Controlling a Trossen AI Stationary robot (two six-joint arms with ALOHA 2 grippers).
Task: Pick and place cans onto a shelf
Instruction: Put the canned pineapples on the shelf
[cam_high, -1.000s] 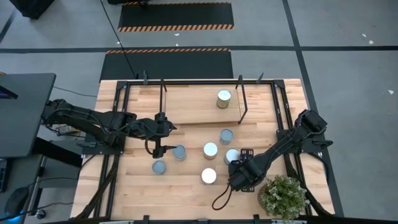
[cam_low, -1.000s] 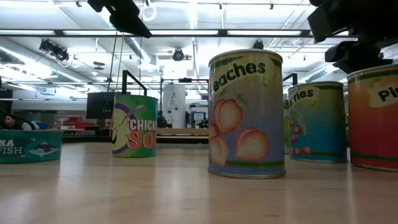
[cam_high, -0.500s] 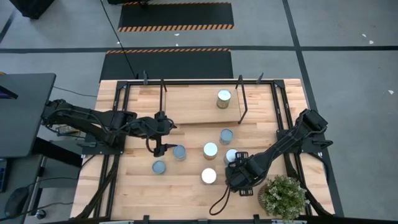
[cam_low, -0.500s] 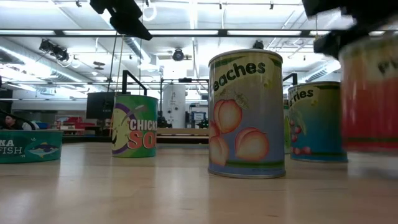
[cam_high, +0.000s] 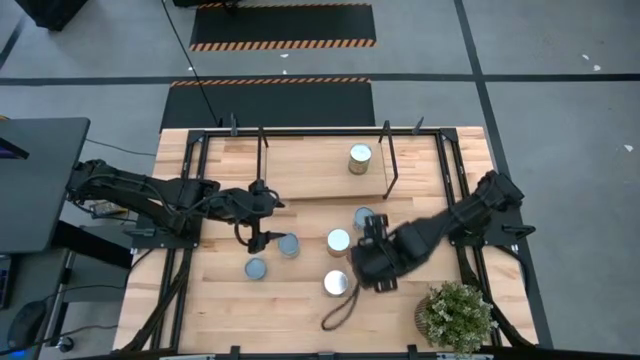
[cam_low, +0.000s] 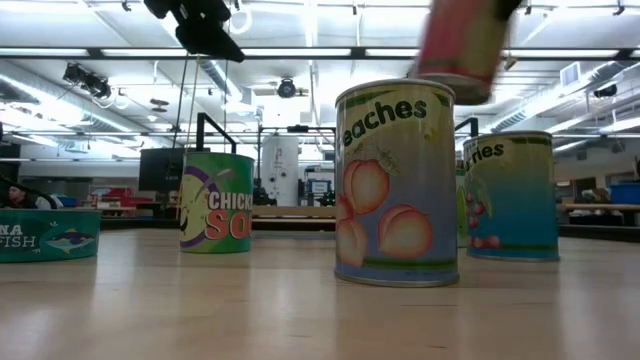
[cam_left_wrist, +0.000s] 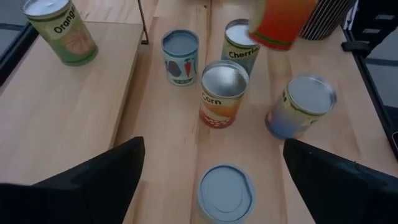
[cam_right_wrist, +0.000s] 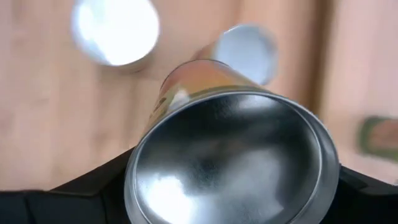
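Observation:
My right gripper (cam_high: 365, 262) is shut on a red-orange can (cam_low: 460, 45), lifted above the table; its silver top fills the right wrist view (cam_right_wrist: 230, 162). My left gripper (cam_high: 253, 238) hangs open and empty above the table, beside a blue-grey-topped can (cam_left_wrist: 225, 190). The shelf (cam_high: 310, 165) at the far side bears an "Orange" can (cam_high: 360, 159). On the table stand a corn can (cam_left_wrist: 224, 93), a cherries can (cam_left_wrist: 239, 43), a peaches can (cam_low: 395, 180) and a vegetable can (cam_left_wrist: 180, 56). A flat tuna can (cam_high: 256, 268) rests nearer the left. My right gripper pinches the red-orange can between its two fingers (cam_right_wrist: 93, 186), one on each side of the can's wall just below the top rim (cam_right_wrist: 140, 180). The fingers come from above, pointing down. The can hangs below them, slightly tilted, its bottom (cam_low: 452, 88) clear of the table.
A potted plant (cam_high: 455, 315) stands at the near right corner. A dark cable loop (cam_high: 335, 312) hangs from my right gripper. Black rails (cam_high: 392, 165) frame the shelf's sides. My right arm covers part of the can cluster in the high view.
My right gripper has risen and gone toward the table's left and far side, carrying the red-orange can. The can stood on the table at the near right a second ago; now it is lifted clear, above the peaches can in the low view.

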